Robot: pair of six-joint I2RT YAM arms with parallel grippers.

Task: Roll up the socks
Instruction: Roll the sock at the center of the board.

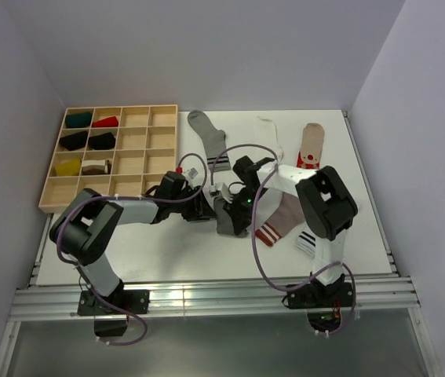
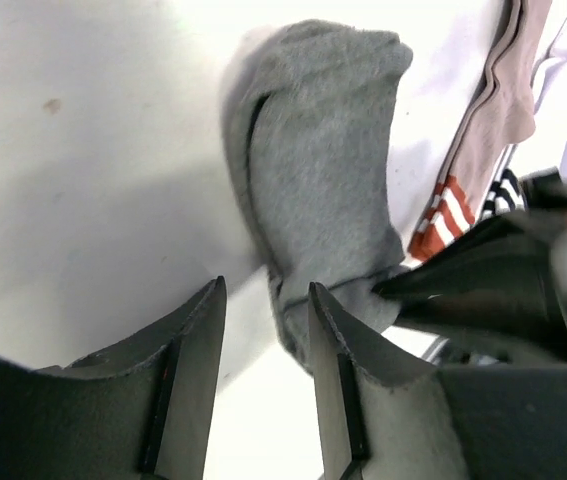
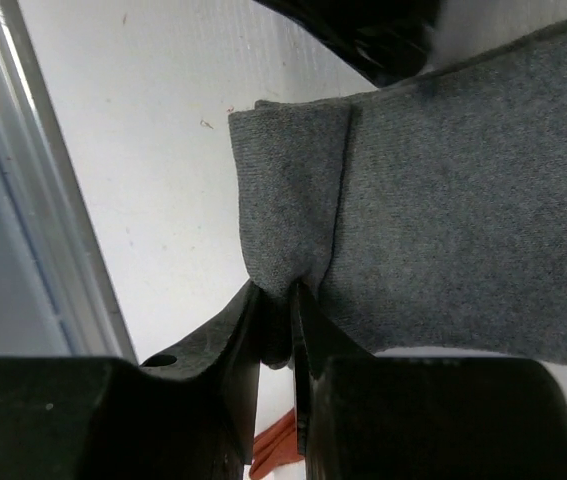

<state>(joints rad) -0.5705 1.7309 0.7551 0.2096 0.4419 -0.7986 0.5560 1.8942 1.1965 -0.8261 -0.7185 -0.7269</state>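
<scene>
A plain dark grey sock [image 1: 230, 218] lies folded between my two grippers at the table's middle. My right gripper [image 1: 236, 206] is shut on its folded edge; in the right wrist view the gripper [image 3: 276, 300] pinches the knit of the sock [image 3: 443, 200]. My left gripper [image 1: 206, 210] is open and empty just left of it. In the left wrist view the left gripper [image 2: 263, 320] stands over bare table, one finger [image 2: 328, 340] touching the sock's [image 2: 313, 170] near end. The right gripper's fingers [image 2: 463, 290] show there, nipping the sock.
A taupe sock with red-white stripes [image 1: 277, 224] and a white one with black stripes [image 1: 308, 239] lie to the right. A grey sock with cuff stripes [image 1: 206, 137], a white sock [image 1: 273, 137] and another taupe sock [image 1: 310, 145] lie behind. A wooden compartment tray [image 1: 140, 149] holds rolled socks at left.
</scene>
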